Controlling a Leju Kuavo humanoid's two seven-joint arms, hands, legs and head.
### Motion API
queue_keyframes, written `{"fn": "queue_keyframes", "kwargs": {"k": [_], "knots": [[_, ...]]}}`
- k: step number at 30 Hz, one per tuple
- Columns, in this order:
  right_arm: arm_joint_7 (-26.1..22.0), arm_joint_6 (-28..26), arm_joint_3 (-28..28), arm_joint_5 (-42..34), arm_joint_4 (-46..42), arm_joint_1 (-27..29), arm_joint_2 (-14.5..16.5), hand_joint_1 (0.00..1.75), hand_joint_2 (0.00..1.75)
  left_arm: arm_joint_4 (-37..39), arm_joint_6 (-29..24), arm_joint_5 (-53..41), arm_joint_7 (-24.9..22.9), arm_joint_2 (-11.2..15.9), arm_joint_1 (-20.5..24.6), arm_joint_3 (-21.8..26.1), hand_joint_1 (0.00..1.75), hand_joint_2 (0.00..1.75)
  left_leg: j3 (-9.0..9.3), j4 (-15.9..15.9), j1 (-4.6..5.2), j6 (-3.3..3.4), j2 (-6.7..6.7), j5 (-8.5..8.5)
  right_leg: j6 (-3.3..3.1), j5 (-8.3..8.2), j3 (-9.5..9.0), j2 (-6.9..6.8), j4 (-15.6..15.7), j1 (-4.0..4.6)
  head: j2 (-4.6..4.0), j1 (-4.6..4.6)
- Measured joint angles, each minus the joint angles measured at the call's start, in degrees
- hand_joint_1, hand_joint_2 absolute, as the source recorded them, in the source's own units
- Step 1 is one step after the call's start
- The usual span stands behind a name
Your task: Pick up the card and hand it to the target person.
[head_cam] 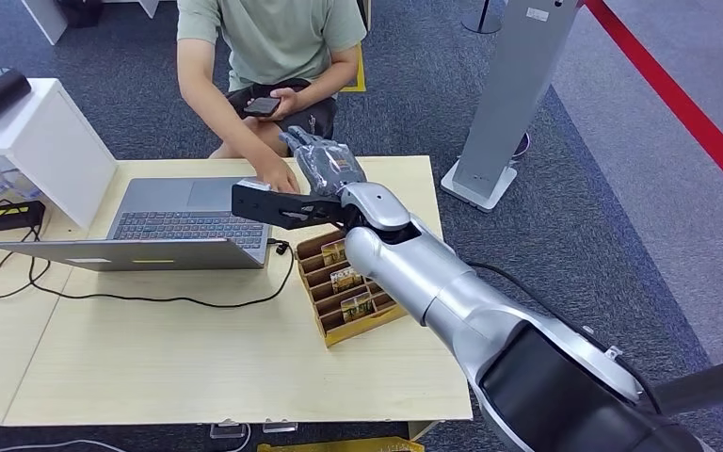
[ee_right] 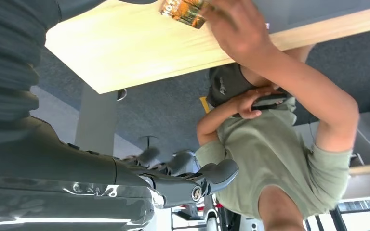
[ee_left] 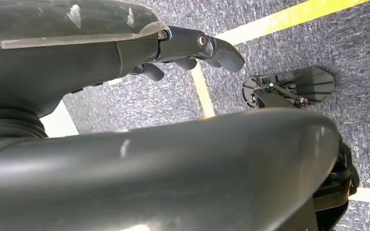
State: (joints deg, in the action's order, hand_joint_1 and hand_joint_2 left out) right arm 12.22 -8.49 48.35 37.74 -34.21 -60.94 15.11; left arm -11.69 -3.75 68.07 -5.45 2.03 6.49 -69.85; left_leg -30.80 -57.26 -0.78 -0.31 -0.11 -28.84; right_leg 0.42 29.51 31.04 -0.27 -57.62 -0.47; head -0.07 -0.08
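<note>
The card [ee_right: 185, 9], orange and green printed, is in the person's hand [ee_right: 241, 29], low over the wooden table [ee_right: 139, 48]. My right hand [head_cam: 325, 160] hovers over the table's far edge with its fingers spread and nothing in them, just right of that person's hand [head_cam: 279, 177]. In the right wrist view my fingertips [ee_right: 219, 173] are apart from the card. The seated person [head_cam: 273, 38] in a green shirt holds a phone [head_cam: 262, 106] in the other hand. My left hand [ee_left: 207, 48] hangs over the carpet, holding nothing.
A wooden card box [head_cam: 348, 287] with several cards in slots stands under my right forearm. An open laptop [head_cam: 179, 221] and its black cable [head_cam: 151, 299] lie left of it. A white shelf [head_cam: 47, 132] stands far left, a grey post base [head_cam: 485, 179] right of the table.
</note>
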Motion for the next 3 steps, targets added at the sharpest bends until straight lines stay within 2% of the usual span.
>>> {"fn": "queue_keyframes", "kwargs": {"k": [3], "knots": [[1.09,0.46,-0.40,-1.51,-4.35,0.79,-1.90,0.00,1.75,0.00,-0.11,0.82,0.19,0.00,-0.08,0.00,0.00,0.00,0.02,-0.01,0.00,0.00,-0.01,0.00,0.00,0.00,-0.01,-0.01,0.01,0.00,0.00,-0.08]]}}
